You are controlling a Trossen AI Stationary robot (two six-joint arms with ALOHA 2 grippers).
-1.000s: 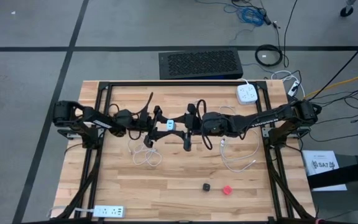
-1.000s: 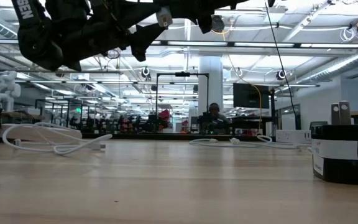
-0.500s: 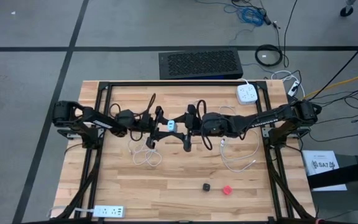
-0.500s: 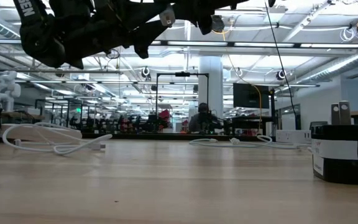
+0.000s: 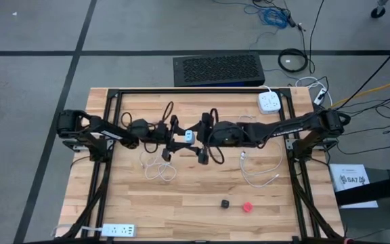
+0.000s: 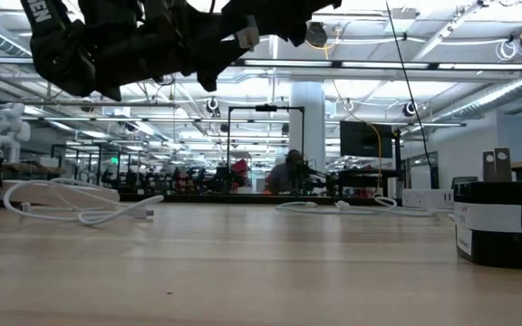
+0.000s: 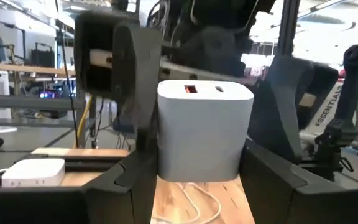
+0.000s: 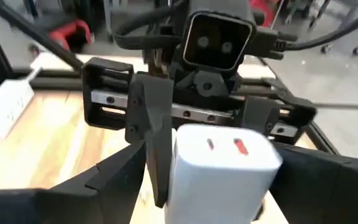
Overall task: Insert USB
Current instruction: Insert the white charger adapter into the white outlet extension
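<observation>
A white charger block (image 7: 204, 130) with a red port and a small oval port on its top face hangs high over the table's middle (image 5: 187, 136). My left gripper (image 7: 197, 171) is shut on it. My right gripper (image 8: 210, 186) faces the charger from the table's right, open. Its dark fingers (image 8: 107, 177) stand on either side of the block (image 8: 219, 165) without touching it. Both ports show nothing in them. Two white cables (image 5: 160, 168) (image 5: 256, 173) lie loose on the wood below; no gripper has them. My left gripper pinches the charger's two side faces (image 7: 166, 155) between its two fingers (image 7: 129, 186). The fingers come about level from the table's left. The block is lifted clear of the table, and its port face (image 7: 204, 89) points up.
A white power strip (image 5: 117, 230) lies at the near left corner and a white socket hub (image 5: 269, 102) at the far right. A small black thing (image 5: 225, 202) and a red one (image 5: 247, 206) sit near the front. A black round container (image 6: 506, 222) stands at the low view's right.
My right hand has tipped and come a little closer to the charger in the high view. The charger in my left gripper has tilted slightly and sits a bit lower in the low view.
</observation>
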